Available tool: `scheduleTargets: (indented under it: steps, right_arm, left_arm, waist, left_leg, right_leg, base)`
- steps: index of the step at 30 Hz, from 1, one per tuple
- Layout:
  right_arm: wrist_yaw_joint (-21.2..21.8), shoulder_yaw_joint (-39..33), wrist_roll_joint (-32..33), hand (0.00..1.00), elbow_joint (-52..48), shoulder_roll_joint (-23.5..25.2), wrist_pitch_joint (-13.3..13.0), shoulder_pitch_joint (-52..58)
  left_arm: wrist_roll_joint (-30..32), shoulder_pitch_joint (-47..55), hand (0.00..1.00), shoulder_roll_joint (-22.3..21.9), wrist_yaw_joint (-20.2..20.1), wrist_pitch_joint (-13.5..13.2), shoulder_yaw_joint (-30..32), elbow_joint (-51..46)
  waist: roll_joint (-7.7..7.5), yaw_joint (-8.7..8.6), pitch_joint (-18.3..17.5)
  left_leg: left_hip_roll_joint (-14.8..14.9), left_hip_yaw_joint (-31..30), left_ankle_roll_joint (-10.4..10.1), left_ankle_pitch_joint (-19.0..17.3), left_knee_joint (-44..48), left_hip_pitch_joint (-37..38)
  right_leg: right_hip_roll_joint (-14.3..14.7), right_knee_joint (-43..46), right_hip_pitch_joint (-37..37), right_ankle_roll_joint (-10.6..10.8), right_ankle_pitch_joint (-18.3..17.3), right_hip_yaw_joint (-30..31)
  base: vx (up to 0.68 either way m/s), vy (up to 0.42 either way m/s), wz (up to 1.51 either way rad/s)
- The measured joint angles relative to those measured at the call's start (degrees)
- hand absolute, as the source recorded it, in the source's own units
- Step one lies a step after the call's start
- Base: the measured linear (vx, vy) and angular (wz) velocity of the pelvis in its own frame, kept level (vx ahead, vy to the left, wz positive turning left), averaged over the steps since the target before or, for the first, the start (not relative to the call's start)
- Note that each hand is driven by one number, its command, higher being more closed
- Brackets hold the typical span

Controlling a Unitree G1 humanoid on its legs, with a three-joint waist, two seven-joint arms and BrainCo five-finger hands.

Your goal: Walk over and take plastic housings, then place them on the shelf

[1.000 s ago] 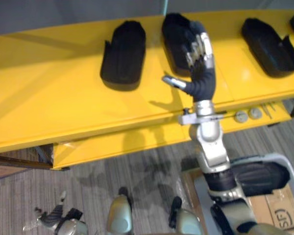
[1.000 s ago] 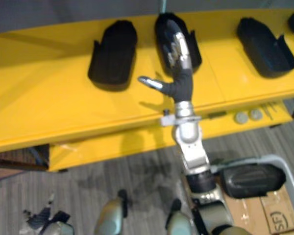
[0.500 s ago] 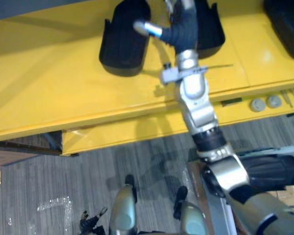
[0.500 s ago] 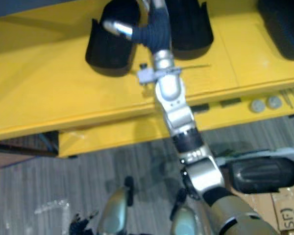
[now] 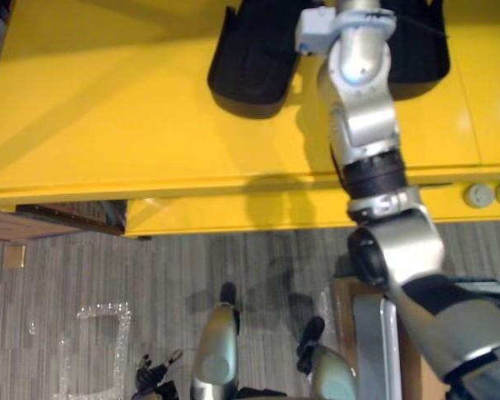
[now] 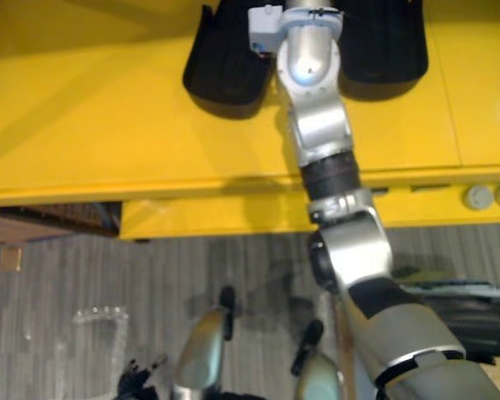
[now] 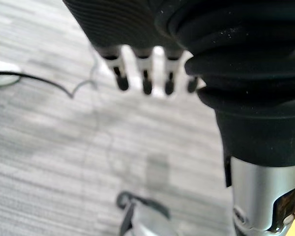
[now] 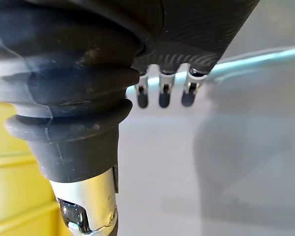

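Note:
Two black plastic housings lie on the yellow shelf (image 5: pixel 108 108): one (image 5: pixel 250 50) to the left of my right arm, the other (image 6: pixel 383 42) partly hidden behind it. My right arm stretches up across the shelf between them. In the right wrist view my right hand (image 8: pixel 163 98) has straight fingers holding nothing, with a grey wall beyond them. My left hand (image 7: pixel 145 81) hangs low at my side over the grey floor, fingers relaxed and empty.
A lower yellow ledge under the shelf carries small round grey discs (image 5: pixel 479 194). A grey bin at the lower right holds another black housing (image 6: pixel 475 321). Clear plastic wrap (image 5: pixel 96 333) lies on the striped floor at the lower left.
The camera has moved closer to the shelf. My right arm has reached farther over it, and the hand has passed beyond the top edge of the eye views.

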Motion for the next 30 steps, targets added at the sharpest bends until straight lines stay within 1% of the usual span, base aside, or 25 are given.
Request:
scheduleTargets:
  steps: [3, 4, 5, 9, 15, 19, 21, 24, 30]
  right_arm:
    - [0.0, -0.8, -1.3, 0.0, 3.5, -0.8, 1.6, -2.8]
    - [-0.1, -0.8, -1.5, 0.0, 5.6, -0.9, 2.5, -3.9]
    - [-0.2, -0.8, -2.0, 0.0, 7.7, -1.0, 2.9, -5.0]
    - [-1.2, -1.0, -2.9, 0.0, 12.2, -2.0, 4.9, -7.3]
    - [-1.1, -1.1, -1.1, 0.0, 18.4, -3.6, 5.1, -11.8]
    - [-1.1, -1.2, -0.9, 0.0, 20.1, -4.3, 5.1, -12.2]
    - [-1.2, -2.0, -0.9, 0.0, 21.9, -4.4, 6.2, -12.3]
    - [-1.2, -2.0, -0.9, 0.0, 23.2, -4.6, 7.2, -12.3]
    - [-0.8, -2.0, -0.9, 0.0, 25.5, -4.8, 7.4, -12.5]
  left_arm:
    - [-0.1, -0.8, 0.0, 1.0, 0.0, -0.1, -0.1, 0.0]
    - [-0.6, -1.3, 0.0, 1.4, 0.0, 0.0, -0.5, 0.2]
    - [-1.7, -1.5, 0.0, 1.8, 0.0, 0.0, -2.1, 0.2]
    - [-2.2, -2.4, 0.0, 2.1, 0.0, -0.1, -4.1, 0.1]
    - [-2.3, -2.8, 0.0, 2.3, 0.0, -0.1, -4.1, 0.1]
    - [-2.3, -3.0, 0.0, 2.4, 0.0, -0.1, -4.4, 0.3]
    - [-3.1, -3.6, 0.0, 2.8, 0.0, -0.1, -4.6, 0.5]
    - [-3.9, -4.3, 0.0, 2.8, 0.0, -0.1, -5.7, 0.7]
    - [-3.9, -4.3, 0.0, 2.8, 0.0, -0.1, -6.3, 1.2]
  waist:
    - [0.09, 0.23, 1.2]
    - [0.17, 0.58, 1.4]
    - [0.17, 0.88, 1.4]
    - [0.18, 1.64, 1.4]
    - [0.2, 1.8, 1.4]
    - [0.21, 1.93, 1.4]
    - [0.21, 2.18, 1.4]
    - [0.35, 2.34, 1.4]
    - [0.41, 2.77, 1.5]
  left_leg:
    - [0.4, -0.5, -0.2, 0.5, -0.3, -0.2]
    - [0.6, -0.5, -0.4, 0.6, -0.4, -0.3]
    - [0.7, -0.5, -0.4, 1.0, -0.8, -0.6]
    - [0.7, -1.1, -0.6, 1.7, -1.5, -1.3]
    - [0.7, -1.3, -0.7, 1.7, -1.9, -1.3]
    - [0.8, -1.6, -0.8, 2.0, -2.3, -1.3]
    - [1.1, -1.7, -1.1, 2.2, -2.5, -1.3]
    - [1.3, -1.9, -1.3, 3.1, -3.6, -1.0]
    - [1.7, -1.9, -1.6, 3.8, -4.5, -0.7]
  right_leg:
    - [0.5, 0.0, -0.1, -0.2, -0.1, -0.5]
    - [0.7, 0.1, -0.3, -0.4, -0.2, -0.5]
    - [0.8, 0.4, -1.0, -0.6, -0.3, -0.5]
    - [1.0, 0.5, -1.6, -0.7, -0.4, -0.9]
    - [1.1, 0.4, -1.6, -0.7, -0.4, -1.0]
    - [1.3, 0.1, -1.6, -0.8, -0.4, -1.1]
    - [1.7, 0.0, -1.6, -0.9, -0.5, -1.1]
    - [1.9, -0.1, -1.6, -1.0, -0.6, -1.3]
    - [2.4, -0.1, -1.7, -1.3, -0.7, -1.3]
  base:
    - [-0.05, -0.026, 0.08]
    - [-0.03, -0.03, -0.02]
    - [-0.03, -0.035, 0.01]
    - [0.0, -0.018, 0.06]
    - [0.0, 0.0, 0.0]
    - [0.0, 0.0, 0.0]
    - [0.0, 0.0, 0.0]
    - [-0.01, -0.012, 0.04]
    - [0.0, 0.0, 0.0]
